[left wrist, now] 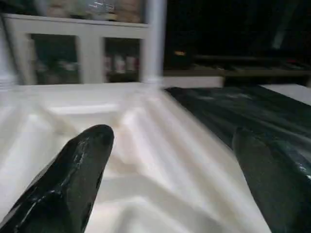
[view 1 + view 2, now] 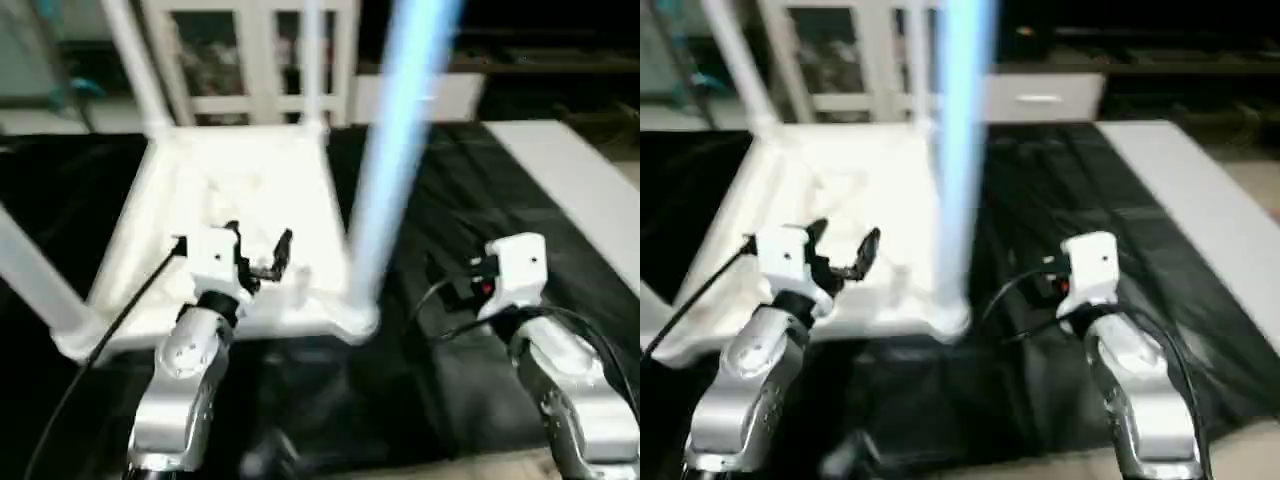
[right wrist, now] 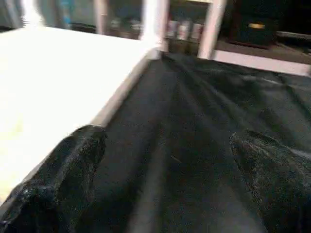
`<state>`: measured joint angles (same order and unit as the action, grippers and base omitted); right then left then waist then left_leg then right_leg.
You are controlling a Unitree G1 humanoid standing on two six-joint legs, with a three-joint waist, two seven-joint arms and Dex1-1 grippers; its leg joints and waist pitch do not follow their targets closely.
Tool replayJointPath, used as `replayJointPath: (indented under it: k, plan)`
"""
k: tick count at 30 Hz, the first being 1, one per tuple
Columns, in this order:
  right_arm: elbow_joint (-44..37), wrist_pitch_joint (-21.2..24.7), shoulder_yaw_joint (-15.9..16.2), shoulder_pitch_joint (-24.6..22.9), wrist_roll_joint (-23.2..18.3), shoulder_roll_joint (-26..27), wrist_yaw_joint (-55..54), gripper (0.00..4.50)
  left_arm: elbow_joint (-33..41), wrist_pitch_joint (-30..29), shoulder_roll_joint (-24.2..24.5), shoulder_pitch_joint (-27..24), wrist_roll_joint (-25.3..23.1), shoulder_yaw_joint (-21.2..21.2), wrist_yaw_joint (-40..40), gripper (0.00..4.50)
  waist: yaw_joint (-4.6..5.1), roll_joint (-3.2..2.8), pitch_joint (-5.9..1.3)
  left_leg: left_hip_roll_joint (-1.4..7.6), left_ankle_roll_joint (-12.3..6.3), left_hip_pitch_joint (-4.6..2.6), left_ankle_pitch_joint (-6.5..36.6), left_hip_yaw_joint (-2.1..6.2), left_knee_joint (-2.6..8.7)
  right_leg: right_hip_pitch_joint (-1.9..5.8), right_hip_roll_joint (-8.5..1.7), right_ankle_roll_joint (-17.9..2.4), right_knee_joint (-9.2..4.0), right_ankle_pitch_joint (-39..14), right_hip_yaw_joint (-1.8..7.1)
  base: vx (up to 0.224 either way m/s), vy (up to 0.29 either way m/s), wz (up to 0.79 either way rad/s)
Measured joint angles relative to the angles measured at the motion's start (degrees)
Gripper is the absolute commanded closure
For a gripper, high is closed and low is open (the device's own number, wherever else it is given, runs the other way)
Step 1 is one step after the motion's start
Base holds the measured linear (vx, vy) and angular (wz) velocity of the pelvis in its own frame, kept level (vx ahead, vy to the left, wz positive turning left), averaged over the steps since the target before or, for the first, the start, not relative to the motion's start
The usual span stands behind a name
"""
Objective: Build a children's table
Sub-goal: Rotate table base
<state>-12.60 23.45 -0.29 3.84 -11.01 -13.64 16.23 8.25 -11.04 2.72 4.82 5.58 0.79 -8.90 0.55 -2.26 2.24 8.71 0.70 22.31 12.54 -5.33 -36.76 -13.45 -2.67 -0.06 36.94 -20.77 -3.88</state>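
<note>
The children's table lies upside down on the black cover, its white ribbed underside (image 2: 240, 180) facing up. Legs stand in its corner sockets: the near right leg (image 2: 400, 130) rises close to the camera, the near left leg (image 2: 30, 270) slants off to the left, and two more (image 2: 312, 60) stand at the back. My left gripper (image 2: 258, 240) hovers open over the near part of the tabletop underside (image 1: 146, 145), nothing between its fingers (image 1: 73, 170). My right gripper (image 3: 170, 184) is open over the black cover, just right of the tabletop's edge (image 3: 116, 97).
The black cover (image 2: 450, 200) spreads over the work surface to the right of the table. A white board (image 2: 580, 180) lies along its far right side. A white glass-door cabinet (image 2: 250, 50) stands behind the table.
</note>
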Motion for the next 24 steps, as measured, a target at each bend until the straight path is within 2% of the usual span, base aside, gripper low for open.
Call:
replayJointPath:
  k: [1, 2, 3, 4, 5, 6, 7, 8, 9, 10, 11, 12, 13, 14, 15, 16, 17, 18, 19, 20, 21, 22, 24]
  plan:
    - [-0.3, 0.0, 1.1, 0.5, -0.2, -0.2, 0.8, 0.00, -0.2, -0.3, 0.3, 0.0, -0.2, 1.7, 0.8, 0.06, 0.74, 0.94, -0.22, -0.84, -0.61, -0.05, 0.7, 0.09, -0.22, -2.89, -0.60, -0.2, 4.42, -0.1, 0.29, 0.215, 0.024, 0.01]
    - [-0.4, 0.1, 1.2, 0.3, -0.3, -0.9, 1.2, 0.00, -0.3, -0.6, 0.3, 0.0, -0.3, 1.8, 1.0, 0.06, 0.92, 1.05, -0.29, -1.16, -0.76, -0.35, 1.0, 0.33, -0.33, -4.99, -0.51, 0.5, 5.88, 0.2, 0.30, 0.215, 0.024, 0.01]
    - [-0.4, 0.2, 1.1, 0.4, -0.3, -1.4, 1.4, 0.00, -0.2, -0.6, 0.3, 0.1, -0.3, 1.8, 1.1, 0.06, 0.90, 1.34, -0.45, -1.70, -1.12, -0.56, 1.3, 0.46, -0.36, -7.31, -0.60, 2.3, 6.05, 1.4, 0.65, 0.153, 0.008, -0.13]
    - [-0.4, 0.2, 0.8, 0.2, -0.3, -1.7, 1.6, 0.00, -0.1, -0.6, 0.3, 0.5, -0.5, 1.5, 1.3, 0.06, 1.15, 2.32, -0.61, -4.23, -0.75, -0.59, 1.1, 3.14, -0.23, -9.47, -1.02, 4.6, 3.54, 4.2, 2.57, 0.000, 0.000, 0.00]
    - [-0.4, 0.3, 0.7, 0.2, -0.3, -1.9, 1.6, 0.00, 0.1, -0.7, 0.2, 0.6, -0.7, 1.3, 1.6, 0.06, 1.95, 3.82, -0.94, -6.43, -0.63, 0.12, 1.1, 4.83, -0.63, -9.96, -1.93, 3.3, 1.90, 6.6, 4.19, 0.000, 0.000, 0.00]
    - [-0.2, 0.4, 0.2, -0.2, -0.2, -2.5, 1.6, 0.00, 0.0, -1.1, -0.4, 0.7, -0.8, 0.9, 1.9, 0.06, 2.77, 4.05, -0.91, -7.09, -1.27, 1.29, 0.8, 5.32, -1.48, -10.06, -2.41, 3.5, 2.15, 6.1, 3.95, -0.071, -0.058, 0.43]
    - [0.1, 0.6, -0.6, -0.4, 0.2, -2.8, 1.4, 0.00, 0.2, -1.2, -1.0, 1.2, -0.9, -1.1, 1.8, 0.06, 2.71, 3.41, -1.08, -6.50, -2.56, 2.21, 0.3, 4.55, -1.36, -9.77, -3.15, 3.2, 0.93, 6.7, 1.74, 0.010, -0.027, 0.56]
    - [0.4, 0.7, -1.0, -0.3, 0.2, -2.7, 1.3, 0.00, 0.4, -1.2, -0.9, 1.4, -1.0, -1.7, 1.8, 0.06, 2.62, 2.74, -1.16, -5.90, -1.90, 2.15, 0.4, 4.34, -0.36, -9.15, -3.53, 3.0, 0.05, 7.1, -0.47, 0.010, -0.027, 0.56]
    - [0.5, 0.8, -1.0, -0.3, 0.3, -2.4, 1.1, 0.00, 0.4, -1.3, -0.8, 1.6, -1.4, -1.8, 1.9, 0.06, 2.61, 2.39, -0.97, -5.13, 0.68, 2.15, 0.2, 4.91, 0.14, -8.21, -3.65, 2.7, -1.01, 7.6, -2.76, 0.017, -0.022, 0.54]
    - [0.5, 0.8, -0.6, -0.1, 0.4, -2.1, 1.1, 0.00, 0.4, -1.4, -0.2, 1.3, -1.9, -1.5, 2.0, 0.06, 2.15, 1.83, -0.77, -4.82, 1.13, 1.89, 0.0, 6.68, 0.22, -7.06, -3.26, 2.4, -1.95, 8.0, -4.43, 0.013, -0.034, 0.49]
    - [0.6, 0.8, 0.0, 0.8, 0.2, -1.1, 1.0, 0.00, 0.5, -1.5, 0.3, 0.8, -2.1, -0.9, 2.3, 0.06, 2.15, 1.73, -0.62, -4.31, 1.19, 1.55, 0.0, 6.92, 0.19, -7.40, -2.10, 0.3, -0.34, 6.9, -2.80, 0.013, -0.034, 0.49]
    - [0.5, 0.9, 0.3, 1.4, -0.2, -0.1, 1.0, 0.00, 0.5, -1.6, 1.0, 0.4, -2.4, 0.4, 2.8, 0.06, 1.96, 1.76, -0.63, -3.91, 1.31, 1.29, -0.1, 7.20, 0.21, -7.36, -1.07, -1.2, 2.27, 5.9, -1.68, -0.028, -0.062, 0.30]
    - [0.3, 0.9, 0.3, 1.4, -0.6, -0.1, 0.9, 0.00, 0.5, -1.7, 1.2, 0.4, -2.8, 1.3, 3.2, 0.06, 1.15, 1.55, -0.55, -3.30, 1.71, 1.32, -0.4, 7.17, 0.21, -7.66, -0.30, -1.7, 4.53, 5.0, -1.01, -0.066, -0.117, 0.23]
    - [0.4, 1.0, 0.2, 1.4, -0.7, -0.2, 0.9, 0.00, 0.6, -1.9, 1.2, 0.4, -3.2, 1.6, 3.7, 0.06, 0.29, 1.90, -0.65, -2.67, 2.29, 1.44, -0.8, 7.12, 0.28, -7.59, 0.33, -2.2, 5.36, 4.5, -0.43, -0.066, -0.117, 0.23]
    - [0.4, 1.0, 0.2, 1.4, -0.9, -0.3, 0.9, 0.00, 0.6, -2.4, 1.3, 0.4, -3.4, 1.5, 4.1, 0.06, -0.06, 2.47, -0.67, -2.68, 2.57, 1.49, -1.3, 6.84, 0.48, -7.36, 0.25, -2.7, 4.69, 4.1, 0.41, -0.094, -0.169, 0.17]
    - [0.5, 1.0, 0.2, 1.7, -1.2, -0.4, 1.1, 0.00, 0.5, -2.9, 1.2, 0.4, -4.0, 1.4, 4.4, 0.06, -0.32, 3.15, -0.72, -2.65, 2.83, 1.71, -1.8, 6.46, 0.54, -7.24, 0.26, -1.6, 3.54, 2.3, 1.54, -0.121, -0.197, 0.11]
    - [0.7, 1.0, 0.0, 1.6, -1.4, -0.6, 1.2, 0.00, 0.4, -3.3, 1.2, 0.4, -4.3, 1.1, 4.6, 0.06, -0.74, 3.18, -0.65, -2.44, 2.08, 1.85, -2.2, 6.04, 0.69, -7.04, 0.40, -0.8, 3.29, 2.8, 1.48, -0.121, -0.197, 0.11]
    - [1.5, 1.0, -0.7, 1.6, -1.7, -0.9, 1.3, 0.00, 0.4, -3.8, 0.9, 0.6, -4.4, 0.5, 4.8, 0.06, -1.45, 2.87, -0.40, -2.18, 0.43, 1.87, -1.6, 4.92, 0.29, -7.11, 0.49, -0.8, 2.94, 3.5, 1.30, -0.110, -0.173, -0.01]
    - [3.0, 1.0, -1.6, 1.3, -1.6, -1.6, 1.5, 0.00, 0.4, -4.1, 0.5, 0.9, -4.3, -0.8, 4.7, 0.06, -2.34, 3.28, -0.09, -1.61, -0.99, 1.71, -0.6, 2.34, -0.76, -7.28, 0.29, -0.6, 2.76, 3.9, 1.60, -0.105, -0.140, -0.07]
    - [3.6, 1.0, -2.1, 1.2, -1.6, -2.3, 1.7, 0.00, 0.4, -4.1, 0.3, 1.3, -4.2, -1.8, 4.5, 0.06, -2.70, 3.12, -0.15, -1.46, -0.75, 0.93, -0.5, 1.26, -0.70, -7.37, 0.30, -0.2, 2.48, 4.2, 1.63, -0.105, -0.140, -0.07]
    - [3.6, 0.9, -2.7, 1.3, -1.6, -2.5, 1.7, 0.00, 0.5, -4.1, 0.3, 2.0, -4.2, -2.3, 4.2, 0.06, -2.88, 2.94, -0.13, -1.39, -0.73, -0.08, -0.5, 0.34, 0.18, -7.56, 0.38, -0.2, 2.37, 4.5, 1.54, -0.120, -0.109, 0.00]
    - [3.6, 0.8, -3.2, 1.7, -1.7, -2.7, 1.8, 0.00, 0.5, -4.1, 0.5, 2.9, -4.2, -2.4, 3.8, 0.06, -3.08, 1.60, 0.00, -1.11, 0.81, -0.72, -0.9, 0.00, 0.93, -7.73, 0.51, -0.4, 2.18, 4.9, 1.18, -0.121, -0.051, 0.03]
    - [3.7, 0.8, -3.4, 1.8, -1.9, -2.7, 1.9, 0.00, -0.3, -4.1, 1.8, 2.9, -3.0, -2.2, 1.3, 0.06, -2.79, 0.99, 0.27, -0.69, 2.00, -0.96, -1.0, -0.68, 1.50, -7.80, 0.50, -0.3, 1.89, 5.1, 1.11, -0.108, -0.029, 0.03]
